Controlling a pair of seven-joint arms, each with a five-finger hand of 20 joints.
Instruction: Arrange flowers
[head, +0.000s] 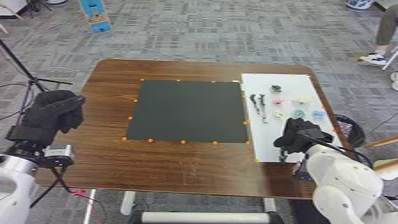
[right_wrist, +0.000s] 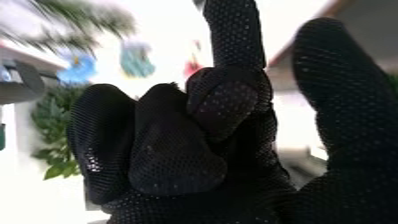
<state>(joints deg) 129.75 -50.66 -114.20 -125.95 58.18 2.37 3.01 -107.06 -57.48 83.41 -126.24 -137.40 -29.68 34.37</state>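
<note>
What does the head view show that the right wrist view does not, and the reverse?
Head view: a black square mat on the brown wooden table, and the black-gloved left hand.
Right wrist view: dense green leaves, close up.
Both: the black-gloved right hand, the flat white sheet, a light-blue flower and a teal one.

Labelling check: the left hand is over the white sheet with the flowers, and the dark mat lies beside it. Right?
Wrong hand: the head view shows the right hand over the white sheet with the flowers. The dark mat does lie beside it.
</note>
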